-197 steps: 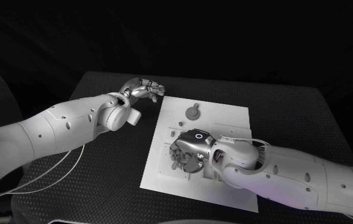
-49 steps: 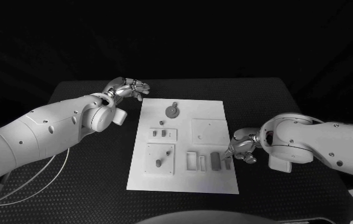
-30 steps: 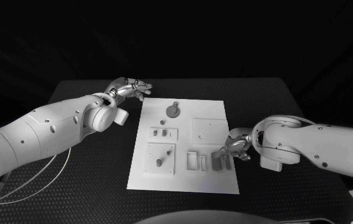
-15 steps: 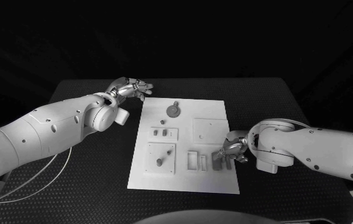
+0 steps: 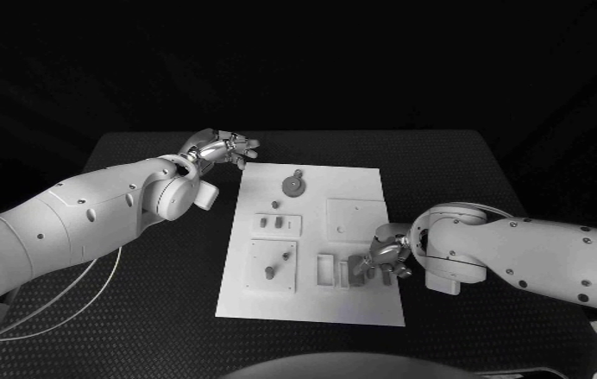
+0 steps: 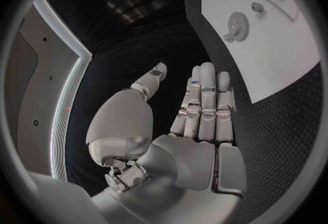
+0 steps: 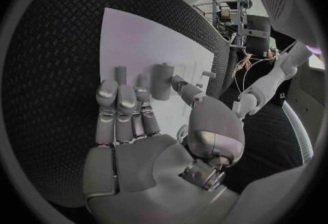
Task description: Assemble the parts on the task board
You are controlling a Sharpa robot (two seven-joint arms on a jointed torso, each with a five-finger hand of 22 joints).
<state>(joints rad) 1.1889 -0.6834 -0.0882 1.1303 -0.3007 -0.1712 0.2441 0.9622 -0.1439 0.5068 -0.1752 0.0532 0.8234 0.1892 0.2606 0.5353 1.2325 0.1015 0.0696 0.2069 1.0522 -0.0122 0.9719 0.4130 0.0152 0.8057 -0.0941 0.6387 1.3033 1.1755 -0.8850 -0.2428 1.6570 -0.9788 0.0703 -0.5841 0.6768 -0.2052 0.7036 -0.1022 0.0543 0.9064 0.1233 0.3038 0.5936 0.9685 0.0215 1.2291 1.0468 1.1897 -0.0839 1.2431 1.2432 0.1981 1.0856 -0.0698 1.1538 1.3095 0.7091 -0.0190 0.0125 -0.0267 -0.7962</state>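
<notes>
White, flat and matt, the task board (image 5: 355, 224) lay in the middle of the table (image 5: 149, 284), whose black top showed a fine woven grain. Over the preceding second and a half the right hand (image 5: 380, 258) had crept from the board's right edge inward, and now sat over the row of narrow slots at its near right. In the right wrist view a short, dark, rounded peg (image 7: 162, 82) stood just off the fingertips (image 7: 117, 93); thumb and fingers lay close about it, but whether they actually pinched it could not be told. Judgement: seating of a slot part was in hand, not finished. Elsewhere on the board: a toothed gear (image 5: 293, 186) near the far edge and small raised blocks mid-left. The left hand (image 5: 228, 149) stayed beside the far left corner, fingers straight and together, holding nothing.
</notes>
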